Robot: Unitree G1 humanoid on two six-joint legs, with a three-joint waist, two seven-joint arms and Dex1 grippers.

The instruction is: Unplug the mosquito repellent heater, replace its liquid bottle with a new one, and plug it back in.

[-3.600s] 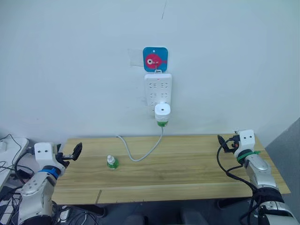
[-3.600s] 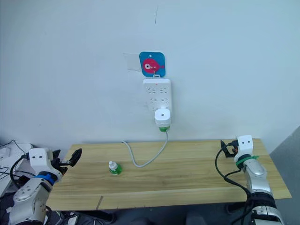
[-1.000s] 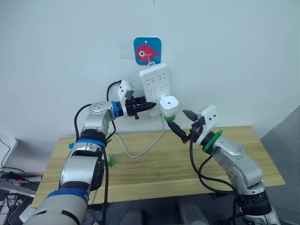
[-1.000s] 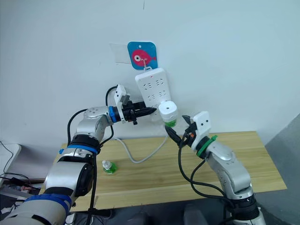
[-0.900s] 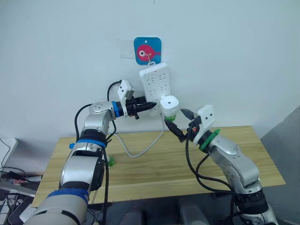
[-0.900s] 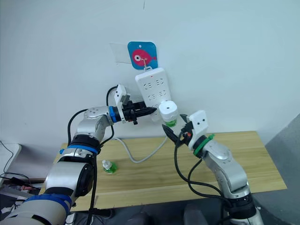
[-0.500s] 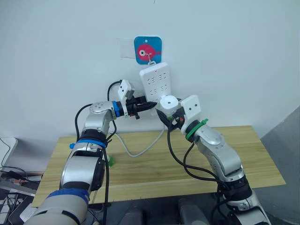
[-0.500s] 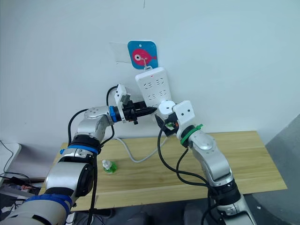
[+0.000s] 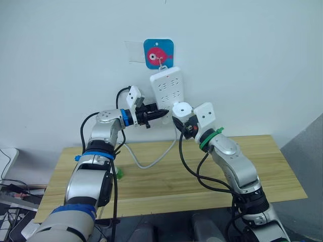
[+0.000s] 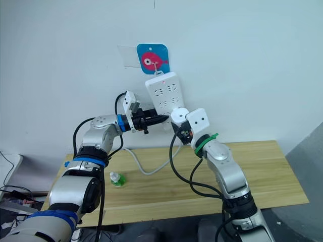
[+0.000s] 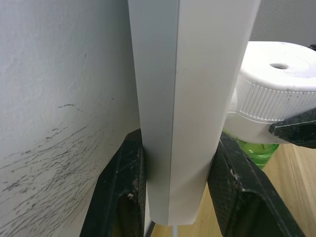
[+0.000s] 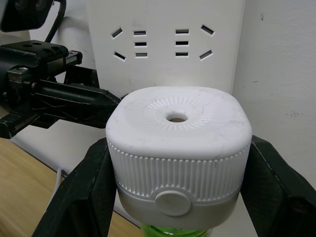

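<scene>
On the table (image 9: 166,191), nearest to the camera, stood the spare green bottle (image 10: 117,179). Further back, the right gripper (image 12: 175,197) held the mosquito repellent heater (image 12: 177,148), one finger on each side of its ribbed body. The heater was still plugged into the lower part of the power strip (image 9: 167,91) on the wall. The left gripper (image 11: 173,197) clamped the left edge of the strip. To do this step well, I think the right arm should pull straight out from the socket, without twisting, while the left gripper keeps the strip against the wall.
</scene>
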